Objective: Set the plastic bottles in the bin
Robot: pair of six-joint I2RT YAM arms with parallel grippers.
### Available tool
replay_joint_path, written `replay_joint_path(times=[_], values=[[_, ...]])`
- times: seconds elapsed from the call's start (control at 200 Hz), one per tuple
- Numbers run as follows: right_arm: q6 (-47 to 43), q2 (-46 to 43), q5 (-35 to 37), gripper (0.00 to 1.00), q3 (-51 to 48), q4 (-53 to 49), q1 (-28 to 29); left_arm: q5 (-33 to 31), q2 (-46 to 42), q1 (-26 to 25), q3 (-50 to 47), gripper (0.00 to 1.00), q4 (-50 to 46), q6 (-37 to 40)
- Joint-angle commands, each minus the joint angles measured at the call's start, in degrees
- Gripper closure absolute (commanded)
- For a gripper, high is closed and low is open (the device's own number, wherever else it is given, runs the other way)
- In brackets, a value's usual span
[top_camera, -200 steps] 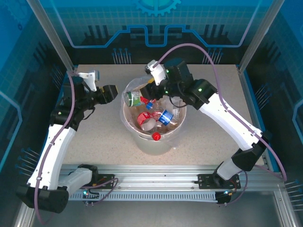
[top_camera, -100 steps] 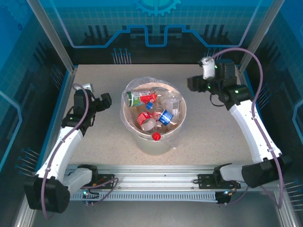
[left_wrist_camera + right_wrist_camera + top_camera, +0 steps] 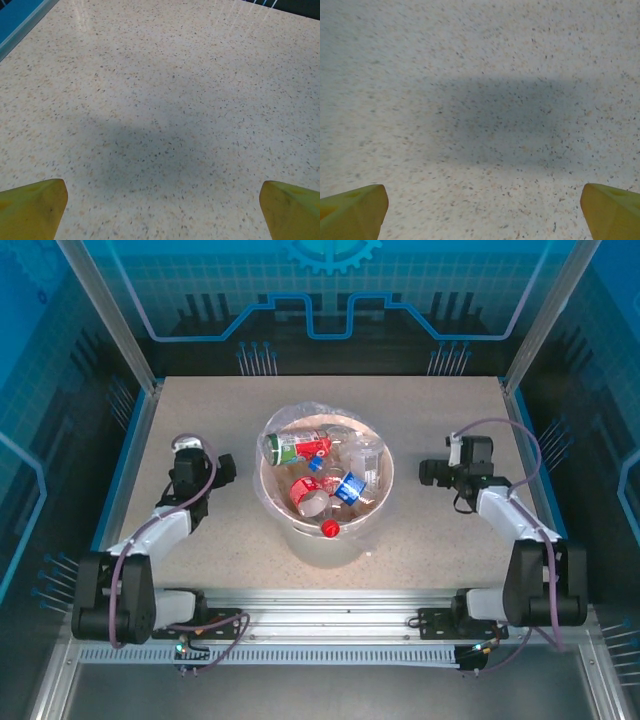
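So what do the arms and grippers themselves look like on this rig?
The two arms match: the left arm and right arm have white shell links with black joints and black bases. A thin purple cable loops along each. The left gripper and right gripper are black, and the wrist views show dull yellow fingertips.

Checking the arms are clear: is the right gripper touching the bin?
Apart. The top view shows bare table between the right gripper and the bin.

Open table (image 3: 450, 420) left, right and beyond the central bin (image 3: 310, 545).
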Motion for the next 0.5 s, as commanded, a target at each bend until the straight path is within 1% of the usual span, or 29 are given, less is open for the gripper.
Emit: replay_joint_path(times=[0.0, 0.05, 0.105, 0.155, 0.29, 0.335, 0.375, 0.495], values=[[0.16, 1.8, 3.72, 0.0, -4.83, 16.54, -0.7, 1.95, 3.55, 0.56, -1.15, 0.01, 12.39, 3.23], [-0.07, 2.58, 5.25, 0.0, -7.01, 20.84, -0.54, 1.37, 5.2, 0.55, -0.72, 0.01, 12.86, 4.12], [-1.09, 3.8, 7.37, 0.0, -9.3, 27.1, -0.02, 1.14, 6.66, 0.59, -1.66, 0.01, 16.16, 5.08], [-1.77, 3.86, 9.34, 0.0, -9.15, 27.17, 0.5, 1.68, 7.74, 0.66, -2.65, 0.01, 19.37, 5.63], [-4.76, 4.04, 10.66, 0.0, -12.37, 36.79, 1.53, 2.47, 10.44, 0.61, -4.61, 0.01, 24.52, 5.84], [-4.89, 4.14, 10.66, 0.0, -12.09, 36.17, 1.88, 2.55, 11.47, 0.61, -5.63, 0.01, 27.66, 6.22], [-5.24, 4.31, 10.72, 0.0, -12.16, 36.62, 2.02, 3.28, 11.14, 0.48, -5.65, 0.01, 26.96, 6.47], [-6.85, 3.74, 10.07, 0.0, -13.01, 37.87, 3.17, 5.15, 11.53, 0.3, -7.31, 0.01, 30.59, 7.35]])
